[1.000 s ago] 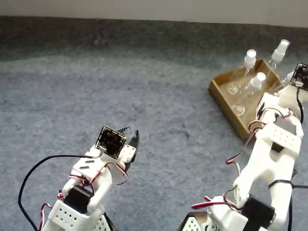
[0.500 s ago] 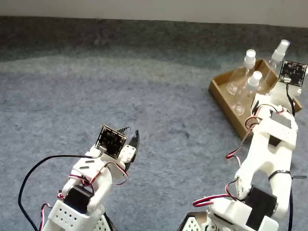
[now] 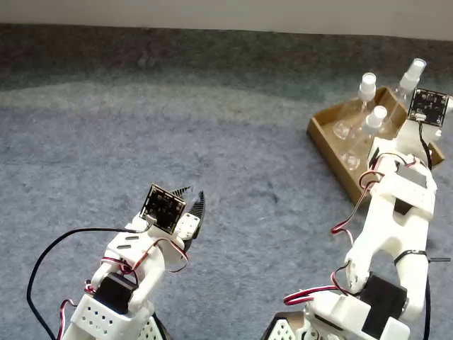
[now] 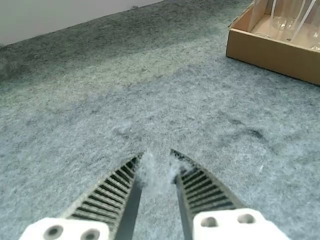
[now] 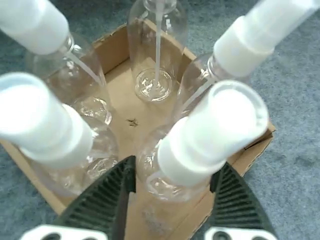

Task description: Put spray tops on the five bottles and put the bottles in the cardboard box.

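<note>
1. The right tool (image 5: 176, 164) is spread around one spray-topped bottle (image 5: 210, 125) standing in the cardboard box (image 5: 116, 47).
2. Four other bottles (image 5: 155, 75) stand there too.
3. The left tool (image 4: 156, 155), slightly parted and empty, hangs over the grey surface (image 4: 150, 90).

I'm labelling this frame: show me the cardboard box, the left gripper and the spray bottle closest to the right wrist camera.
cardboard box (image 4: 270, 52), left wrist view, side wall.
left gripper (image 4: 156, 156), left wrist view, midway between fingertips.
spray bottle (image 5: 210, 132), right wrist view, white spray top.
</note>
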`<state>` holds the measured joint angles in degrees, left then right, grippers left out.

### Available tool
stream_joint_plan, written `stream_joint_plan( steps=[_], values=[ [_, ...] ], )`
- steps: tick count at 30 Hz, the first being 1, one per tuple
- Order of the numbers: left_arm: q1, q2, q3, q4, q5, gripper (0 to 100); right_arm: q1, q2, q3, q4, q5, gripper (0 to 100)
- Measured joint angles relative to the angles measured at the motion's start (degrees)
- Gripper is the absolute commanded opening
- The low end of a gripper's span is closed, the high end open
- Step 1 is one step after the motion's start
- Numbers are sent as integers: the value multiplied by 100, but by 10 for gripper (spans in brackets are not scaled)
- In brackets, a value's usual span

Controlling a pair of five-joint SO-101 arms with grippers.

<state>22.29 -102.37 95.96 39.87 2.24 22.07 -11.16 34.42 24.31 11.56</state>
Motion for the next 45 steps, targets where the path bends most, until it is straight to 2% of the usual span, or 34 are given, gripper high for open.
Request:
stream_joint_plan(
  steps=[7,12,26,45],
  values=[
    [0,0,0,0,0,46,0,0,-114,281,0,150],
    [0,0,0,0,0,46,0,0,-149,396,0,241],
    [0,0,0,0,0,46,-9,-26,-360,686,0,243],
    [0,0,0,0,0,46,0,-1811,-413,2084,0,242]
  ],
)
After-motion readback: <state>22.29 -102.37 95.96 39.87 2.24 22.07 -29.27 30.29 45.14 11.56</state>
